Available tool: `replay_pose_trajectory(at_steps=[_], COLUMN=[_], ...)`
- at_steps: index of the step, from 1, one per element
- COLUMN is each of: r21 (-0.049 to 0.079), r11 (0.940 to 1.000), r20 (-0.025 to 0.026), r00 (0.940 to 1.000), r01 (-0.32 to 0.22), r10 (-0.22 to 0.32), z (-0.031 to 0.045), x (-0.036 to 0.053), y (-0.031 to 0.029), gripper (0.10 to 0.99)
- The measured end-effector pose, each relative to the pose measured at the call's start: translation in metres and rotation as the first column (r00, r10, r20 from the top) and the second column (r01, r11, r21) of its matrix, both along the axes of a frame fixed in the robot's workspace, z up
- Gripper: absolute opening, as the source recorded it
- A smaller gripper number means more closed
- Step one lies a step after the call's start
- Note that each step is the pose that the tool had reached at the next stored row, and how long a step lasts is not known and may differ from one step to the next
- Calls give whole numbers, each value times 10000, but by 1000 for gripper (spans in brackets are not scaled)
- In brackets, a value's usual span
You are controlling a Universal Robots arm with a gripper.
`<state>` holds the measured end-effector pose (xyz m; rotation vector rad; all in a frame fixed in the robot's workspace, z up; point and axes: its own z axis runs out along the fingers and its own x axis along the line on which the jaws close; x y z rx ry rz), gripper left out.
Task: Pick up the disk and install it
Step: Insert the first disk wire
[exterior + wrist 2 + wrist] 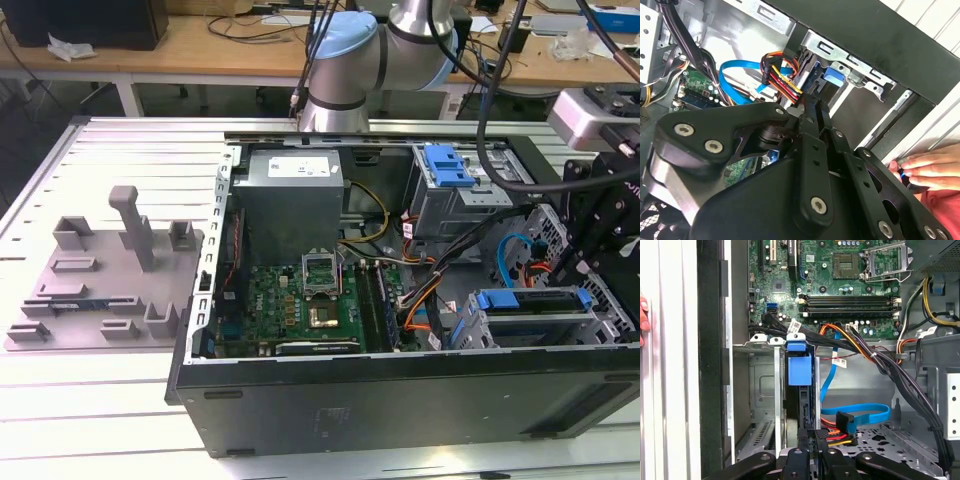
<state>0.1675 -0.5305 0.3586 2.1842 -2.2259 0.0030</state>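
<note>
Right now the disk (800, 372) sits in the drive cage (762, 390) inside the open computer case (400, 400), which lies on the counter (100, 400). In the first wrist view it stands on its thin edge between the metal walls of the cage. Its long side runs from the gripper (812, 436) toward the green board (840, 270), and the end with the blue tab points at that board. In the exterior view the same long side runs from that view's left to its right. The gripper is right at the near end of the disk, and the jaws are squeezing something there, but I cannot tell just what (the black arms hide that spot). I think the disk is stiff and quite heavy for how big it is, since it looks mostly metal, and it would not like a bump or a drop. Its flat faces may be slippery. The best place to hold it, I think, is across the two long sides of the blue frame, near the middle, so it does not tip. Some colored cables (865, 410) lie just beside the cage. A person's hand (925, 167) is near the outside of the case.
</note>
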Motion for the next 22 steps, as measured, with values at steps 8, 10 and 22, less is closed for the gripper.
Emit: replay_pose_trajectory(at_steps=[8,10,22], r21=[3,3,3], r11=[10000,10000,10000], r20=[0,0,0], r00=[10000,10000,10000], r01=[0,0,5], r10=[0,0,-5], z=[-21,-25,-58], x=[6,6,6], y=[0,0,-2], gripper=[165,165,165])
